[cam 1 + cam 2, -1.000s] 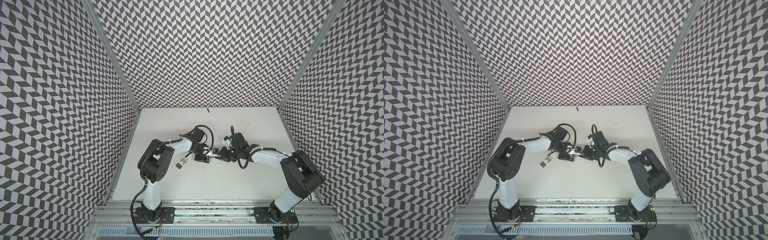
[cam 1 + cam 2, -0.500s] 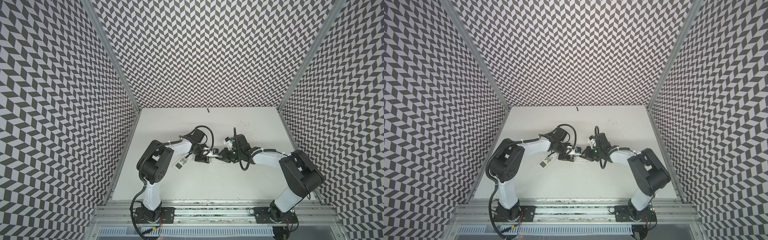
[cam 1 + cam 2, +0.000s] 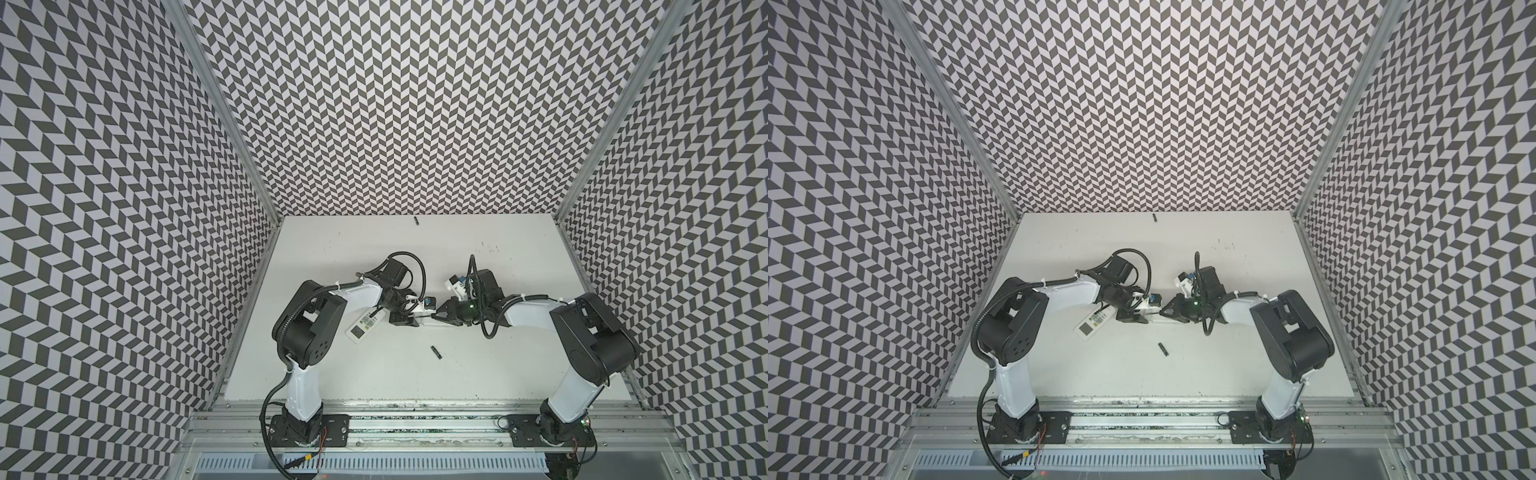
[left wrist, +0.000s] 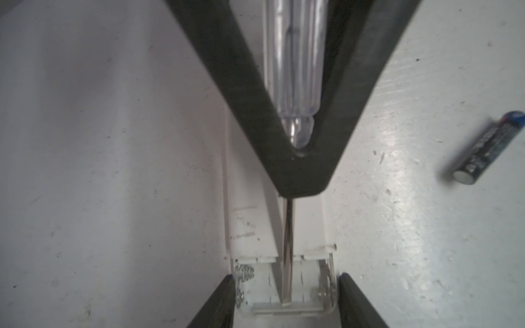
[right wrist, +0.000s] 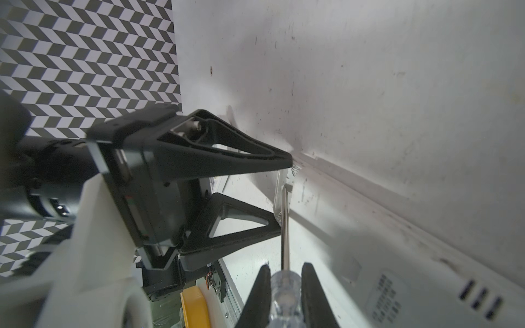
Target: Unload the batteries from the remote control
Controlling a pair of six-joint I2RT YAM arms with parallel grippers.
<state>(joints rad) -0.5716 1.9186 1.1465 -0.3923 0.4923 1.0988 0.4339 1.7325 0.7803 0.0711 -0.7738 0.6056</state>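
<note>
A loose battery (image 4: 488,147) lies on the counter (image 4: 113,142) near the left claw (image 4: 286,277) — light, stiff, smooth, apt to roll, so we would pinch it across mid-barrel. That claw's jaws stand apart astride the remote (image 4: 247,227) at its open end; the right claw (image 5: 285,267) is clamped on the screwdriver (image 4: 292,71) — tip in the bay.

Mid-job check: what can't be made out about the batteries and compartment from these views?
- Compartment of the remote: partly hidden by the screwdriver in the left wrist view; too small in both top views.
- Grip of the left tool: fingers flank the remote, contact unclear.
- Loose battery: blurred in the left wrist view, label unreadable.
- Far battery: too small in both top views.
</note>
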